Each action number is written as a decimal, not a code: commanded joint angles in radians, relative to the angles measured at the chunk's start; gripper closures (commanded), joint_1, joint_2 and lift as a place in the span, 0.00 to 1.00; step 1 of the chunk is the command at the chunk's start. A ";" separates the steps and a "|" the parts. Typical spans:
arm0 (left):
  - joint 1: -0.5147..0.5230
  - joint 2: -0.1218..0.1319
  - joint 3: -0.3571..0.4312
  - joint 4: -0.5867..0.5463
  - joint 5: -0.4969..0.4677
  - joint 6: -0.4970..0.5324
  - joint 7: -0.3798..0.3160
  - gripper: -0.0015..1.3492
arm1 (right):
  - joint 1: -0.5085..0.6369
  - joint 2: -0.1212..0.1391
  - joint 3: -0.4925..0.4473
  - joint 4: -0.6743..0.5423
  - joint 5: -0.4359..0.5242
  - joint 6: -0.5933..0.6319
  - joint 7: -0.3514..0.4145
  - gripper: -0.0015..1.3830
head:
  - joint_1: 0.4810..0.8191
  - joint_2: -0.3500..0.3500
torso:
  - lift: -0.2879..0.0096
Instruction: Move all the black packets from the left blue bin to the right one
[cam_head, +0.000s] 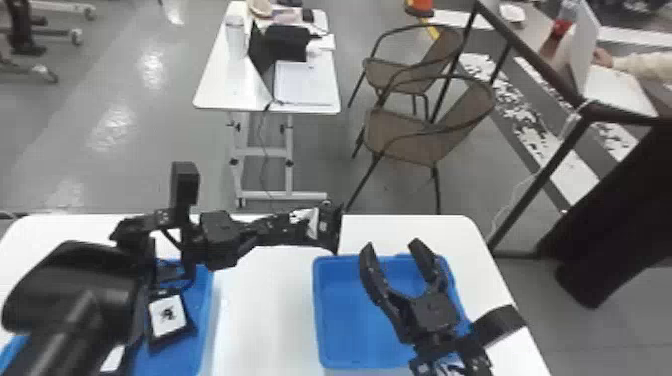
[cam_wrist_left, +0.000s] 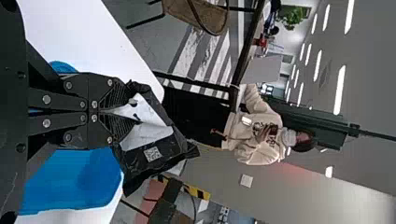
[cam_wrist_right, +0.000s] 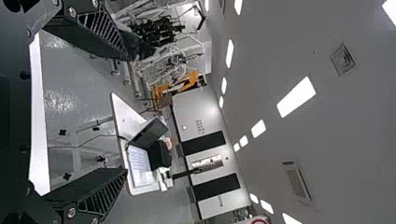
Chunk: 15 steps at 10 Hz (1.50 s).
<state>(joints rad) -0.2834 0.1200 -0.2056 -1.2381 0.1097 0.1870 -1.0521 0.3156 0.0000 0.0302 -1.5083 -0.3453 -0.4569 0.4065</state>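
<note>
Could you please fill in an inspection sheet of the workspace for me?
Surface: white work table, carrying both bins.
Job's things: left blue bin, partly hidden by the left arm, with a labelled black packet in it; right blue bin, no packet seen in its visible part; a held packet.
Clutter: laptop and black case on the far desk.
Grippers: left shut on the held packet; right open above the right bin.
Cables: one dark cable hanging from the far desk.
Surroundings: two brown chairs behind the work table.
</note>
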 joint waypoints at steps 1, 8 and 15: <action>-0.049 -0.029 -0.038 0.094 -0.004 -0.054 0.000 0.90 | -0.013 0.001 0.031 -0.003 -0.029 0.006 0.005 0.10 | 0.63 0.25 | 0.97; -0.114 -0.071 -0.097 0.241 0.041 -0.132 0.026 0.90 | -0.081 0.001 0.076 -0.001 -0.080 0.162 0.156 0.10 | 0.63 0.28 | 0.97; -0.097 -0.065 -0.164 0.226 0.188 -0.093 0.006 0.90 | -0.136 0.001 0.013 0.103 -0.064 0.165 0.155 0.50 | 0.63 0.21 | 0.97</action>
<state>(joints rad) -0.3834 0.0534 -0.3676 -1.0050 0.2934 0.0874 -1.0447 0.1809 0.0001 0.0472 -1.4089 -0.4118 -0.2935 0.5610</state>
